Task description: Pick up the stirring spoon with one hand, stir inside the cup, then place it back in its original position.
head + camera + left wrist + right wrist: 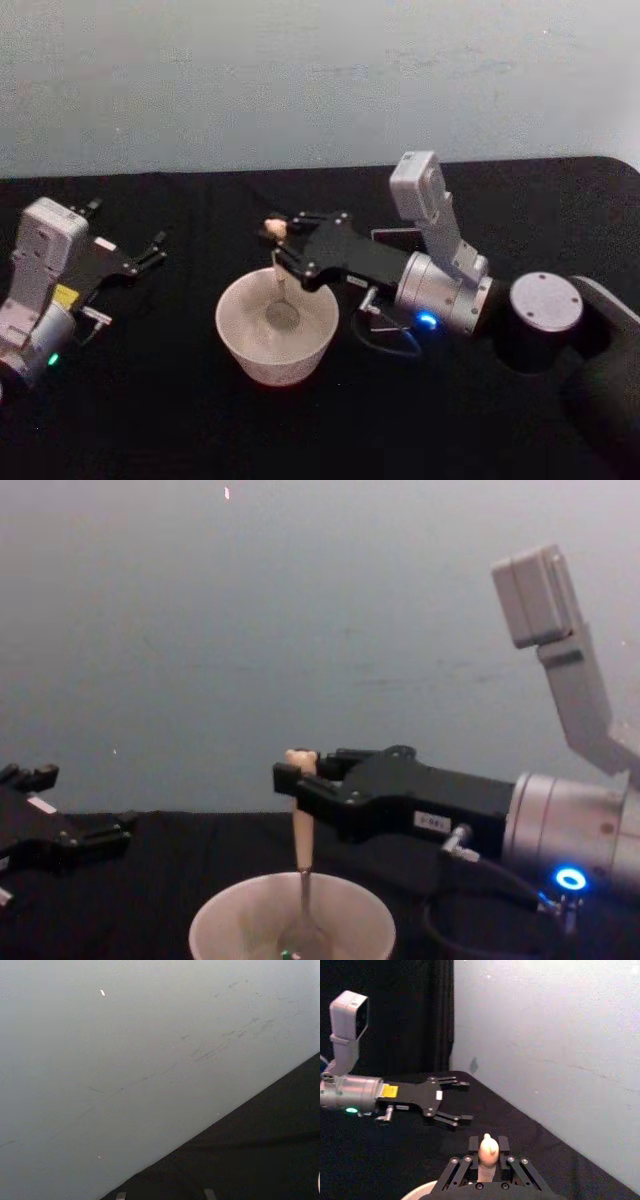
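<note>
Parks the left gripper [125, 228] at far left above the black table [150, 420], jaws apart. Stands the stirring spoon [301, 845] upright in the cup [270, 358] at centre, bowl down near the cup's floor, bear head on top. Clamps the jaws of the right gripper [297, 780] on the pale handle just under that head, reaching in from the right.

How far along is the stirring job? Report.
Done: the right gripper is shut on the stirring spoon, held upright. In hand: its bowl is down inside the cup, so stirring. Left: putting the spoon back. The left gripper sits open, off to the left.
</note>
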